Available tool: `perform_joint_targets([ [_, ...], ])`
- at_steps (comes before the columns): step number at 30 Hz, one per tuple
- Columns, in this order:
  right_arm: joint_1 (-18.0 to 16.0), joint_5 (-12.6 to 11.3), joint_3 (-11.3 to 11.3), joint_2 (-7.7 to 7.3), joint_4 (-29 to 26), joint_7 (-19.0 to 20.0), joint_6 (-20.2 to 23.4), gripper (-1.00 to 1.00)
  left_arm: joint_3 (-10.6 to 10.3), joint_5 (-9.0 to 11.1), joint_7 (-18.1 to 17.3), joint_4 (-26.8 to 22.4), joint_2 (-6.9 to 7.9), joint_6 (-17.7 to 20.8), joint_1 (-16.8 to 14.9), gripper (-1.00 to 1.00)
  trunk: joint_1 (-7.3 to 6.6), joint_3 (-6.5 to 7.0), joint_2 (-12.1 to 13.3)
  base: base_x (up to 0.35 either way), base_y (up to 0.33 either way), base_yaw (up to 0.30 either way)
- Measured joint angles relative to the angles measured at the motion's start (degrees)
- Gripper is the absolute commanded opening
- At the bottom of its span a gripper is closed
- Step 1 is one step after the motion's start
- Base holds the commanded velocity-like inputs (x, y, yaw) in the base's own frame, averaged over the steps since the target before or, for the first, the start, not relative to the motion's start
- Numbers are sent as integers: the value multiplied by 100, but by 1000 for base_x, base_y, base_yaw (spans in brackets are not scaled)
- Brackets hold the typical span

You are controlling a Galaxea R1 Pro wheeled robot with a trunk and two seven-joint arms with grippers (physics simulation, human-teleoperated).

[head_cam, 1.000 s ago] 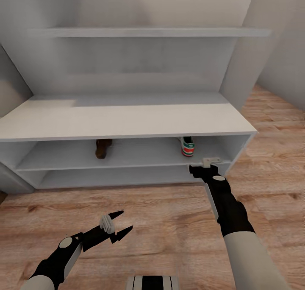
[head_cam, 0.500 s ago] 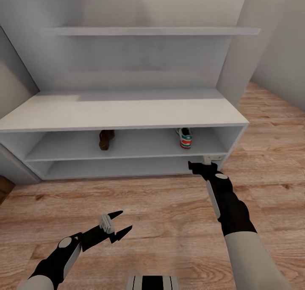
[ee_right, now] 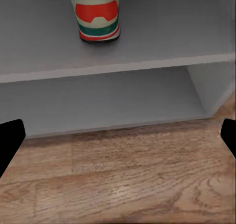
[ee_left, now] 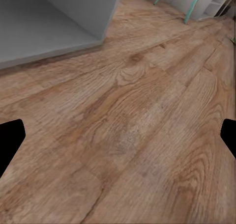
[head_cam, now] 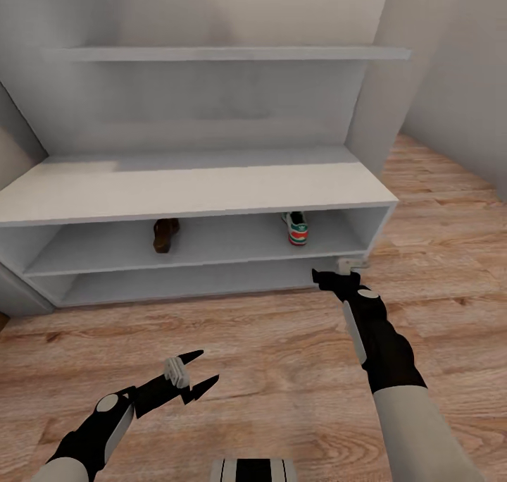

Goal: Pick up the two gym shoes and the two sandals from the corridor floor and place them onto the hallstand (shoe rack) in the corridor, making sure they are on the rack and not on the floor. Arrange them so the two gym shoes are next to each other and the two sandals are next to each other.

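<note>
Both my pincers hang empty over the corridor floor [head_cam: 267,341]: left gripper [head_cam: 196,378] at lower left with its fingers spread wide, right gripper [head_cam: 336,276] right of centre, tips apart too. On the hallstand [head_cam: 197,193] upper open shelf sit one gym shoe [head_cam: 296,227] (heel toward me) and, left of centre, one sandal [head_cam: 165,234].

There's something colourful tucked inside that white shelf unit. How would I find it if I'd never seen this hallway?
Start at the wide pale hallstand against the wall and look under its flat top to the upper open shelf. Near that shelf's right end stands a gym shoe, heel facing out. Its white, green and red-orange colours separate it from the dark brown sandal further left on the same shelf.
</note>
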Motion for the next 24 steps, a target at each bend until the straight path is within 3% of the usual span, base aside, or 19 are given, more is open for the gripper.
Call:
perform_joint_targets([
  [24,0,-7,-4,-1,27,2,0,100,3,9,-9,-12,106,115,0,100,0,115,0,0,0,-269],
])
